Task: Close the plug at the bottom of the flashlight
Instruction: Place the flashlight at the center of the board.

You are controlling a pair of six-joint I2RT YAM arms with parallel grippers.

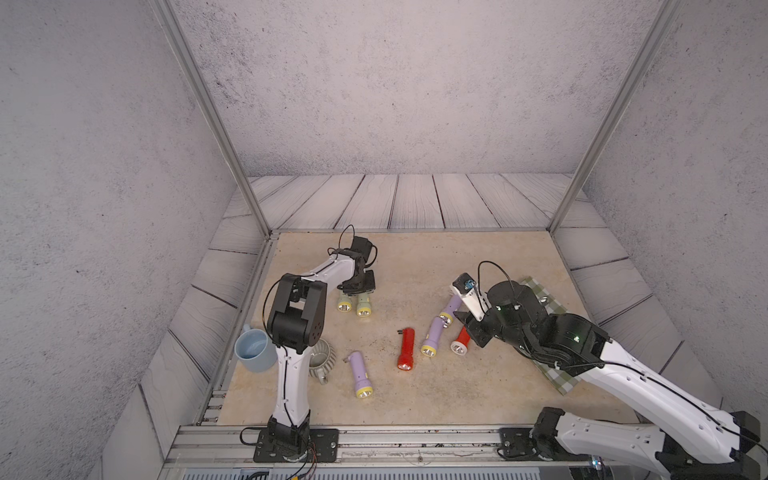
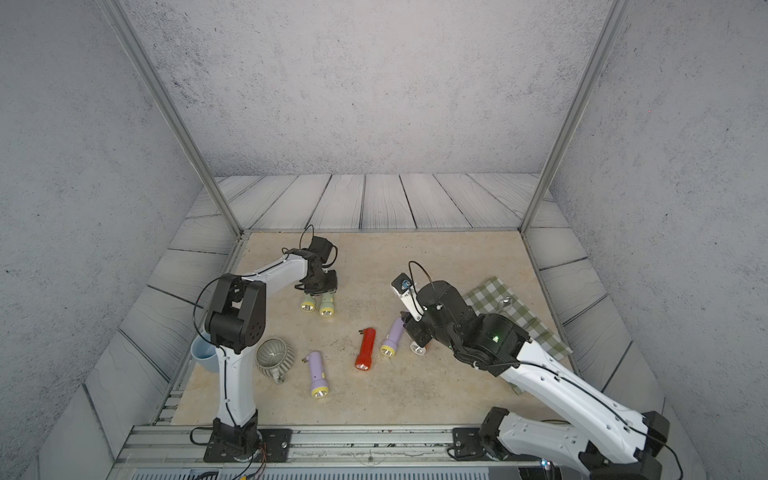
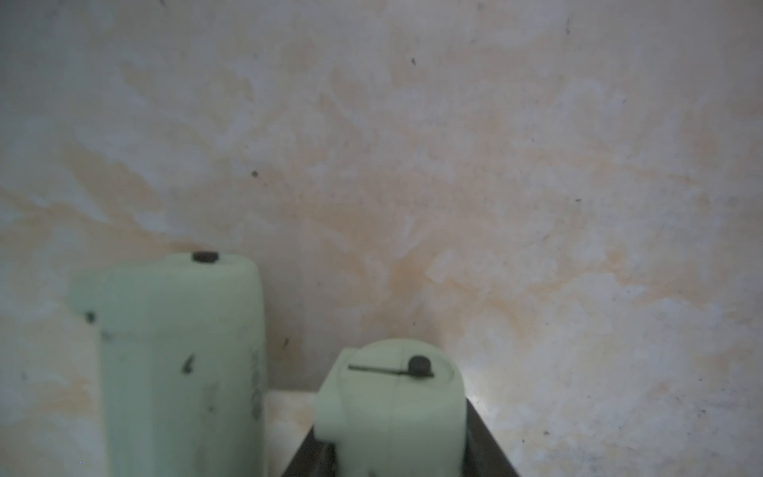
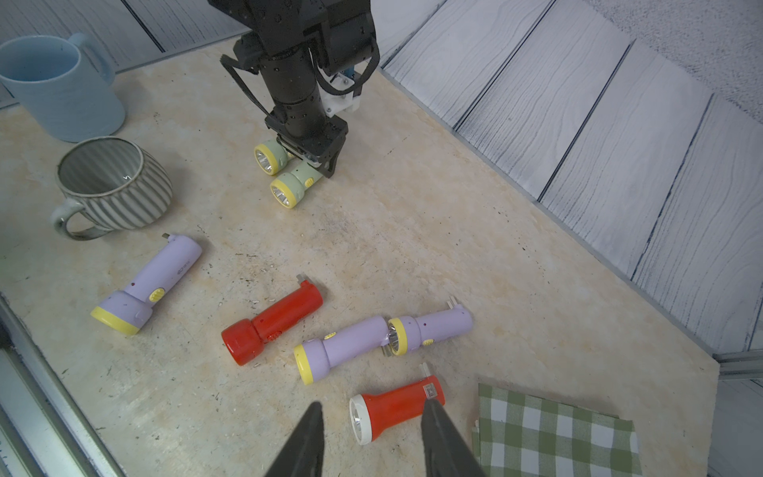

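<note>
Left pincer seemingly clamps smooth, cylindrical green flashlight.

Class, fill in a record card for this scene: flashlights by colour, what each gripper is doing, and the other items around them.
flashlights: seven in view
green flashlights: two, side by side at the left gripper
purple flashlights: three
red: one all-red flashlight, one white-headed red flashlight
left gripper: shut on one green flashlight
right gripper: open, hovering, aimed at the white-headed red flashlight
other items: blue mug, striped grey mug, green checked cloth
</note>
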